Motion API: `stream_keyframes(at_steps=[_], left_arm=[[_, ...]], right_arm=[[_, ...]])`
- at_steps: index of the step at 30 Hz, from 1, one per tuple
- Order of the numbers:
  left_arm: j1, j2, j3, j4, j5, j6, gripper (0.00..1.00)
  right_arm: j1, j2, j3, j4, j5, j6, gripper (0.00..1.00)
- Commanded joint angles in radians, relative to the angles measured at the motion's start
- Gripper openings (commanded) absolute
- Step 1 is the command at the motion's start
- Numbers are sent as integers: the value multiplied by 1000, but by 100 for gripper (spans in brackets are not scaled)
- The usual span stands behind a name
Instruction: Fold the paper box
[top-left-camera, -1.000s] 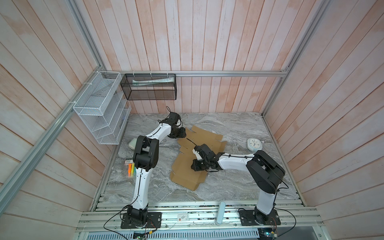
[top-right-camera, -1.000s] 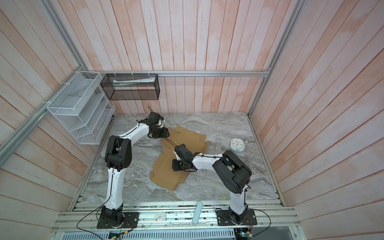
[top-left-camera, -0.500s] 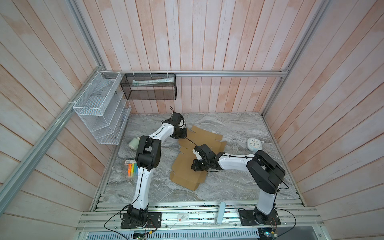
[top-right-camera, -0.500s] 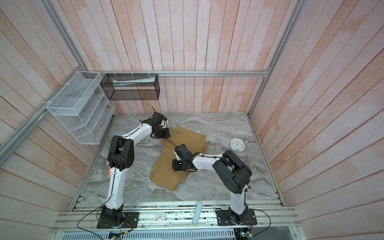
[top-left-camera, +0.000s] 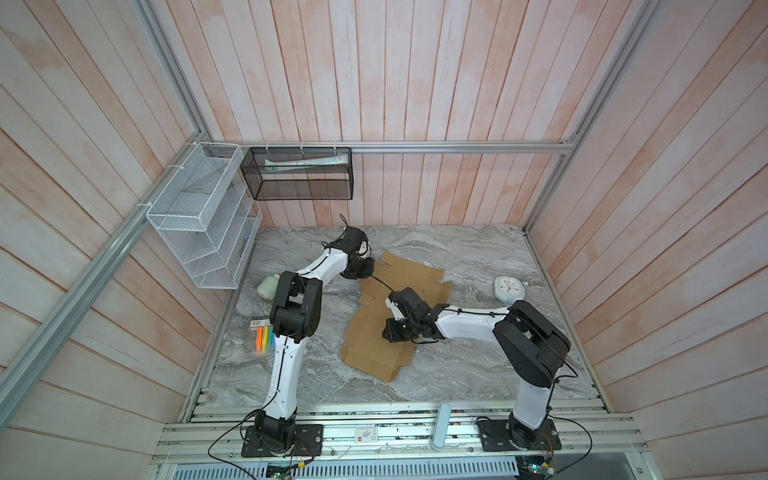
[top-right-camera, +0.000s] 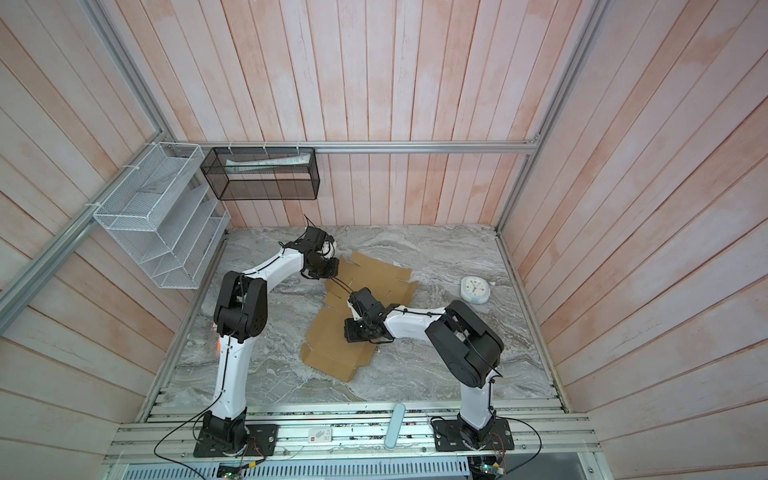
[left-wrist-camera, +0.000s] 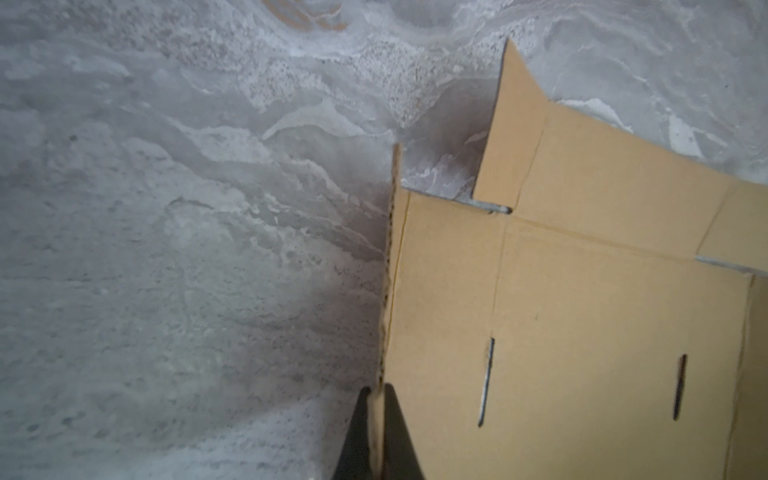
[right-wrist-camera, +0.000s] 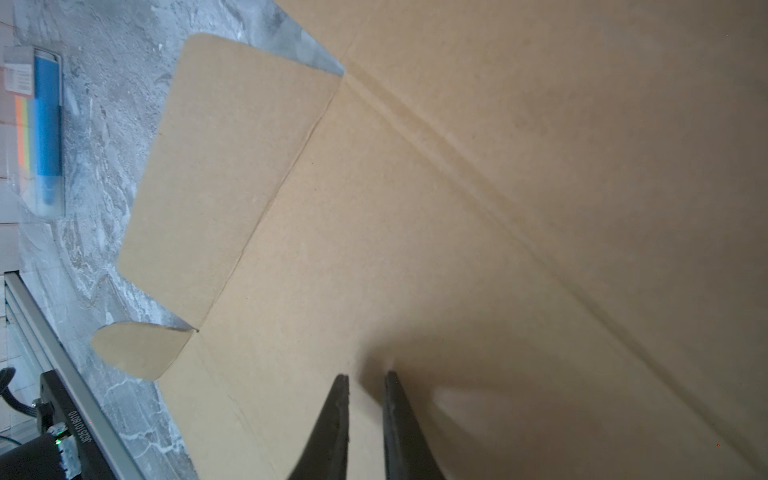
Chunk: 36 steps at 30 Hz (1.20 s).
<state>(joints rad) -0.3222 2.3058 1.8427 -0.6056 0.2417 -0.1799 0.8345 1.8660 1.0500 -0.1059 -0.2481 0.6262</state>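
Note:
The paper box is a flat brown cardboard sheet with flaps and slits, lying unfolded mid-table in both top views. At its far left corner my left gripper is shut on the thin edge of a raised side flap. My right gripper sits low over the sheet's middle panel. Its jaws stand a narrow gap apart with nothing between them. Whether the tips touch the cardboard I cannot tell.
A white clock lies right of the box. A pale bottle and a highlighter pack lie at the left. A white wire rack and a black mesh basket hang on the walls.
My left gripper has shifted slightly right to the box's far corner and closed on the flap's edge. The right arm stays put, and its jaws have parted a little.

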Motion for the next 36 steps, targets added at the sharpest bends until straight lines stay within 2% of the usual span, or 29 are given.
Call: stream_keyframes(at_steps=[1, 7, 14, 20, 32, 36], left_arm=[[13, -76, -57, 84, -21, -39, 0], [41, -209, -221, 252, 3, -117, 0], [52, -347, -397, 415, -33, -169, 0], [53, -436, -539, 557, -19, -199, 0], [53, -617, -891, 946, 0, -219, 0], [52, -667, -975, 1031, -17, -217, 0]], right_arm=[[-3, -25, 35, -109, 26, 1, 25], [-41, -68, 99, -111, 29, 42, 37], [-102, -156, 151, -43, 95, 184, 46], [-130, -180, 210, 7, 162, 290, 57], [-210, -160, 275, 69, 165, 557, 68], [-230, -145, 240, 164, 133, 630, 71]])
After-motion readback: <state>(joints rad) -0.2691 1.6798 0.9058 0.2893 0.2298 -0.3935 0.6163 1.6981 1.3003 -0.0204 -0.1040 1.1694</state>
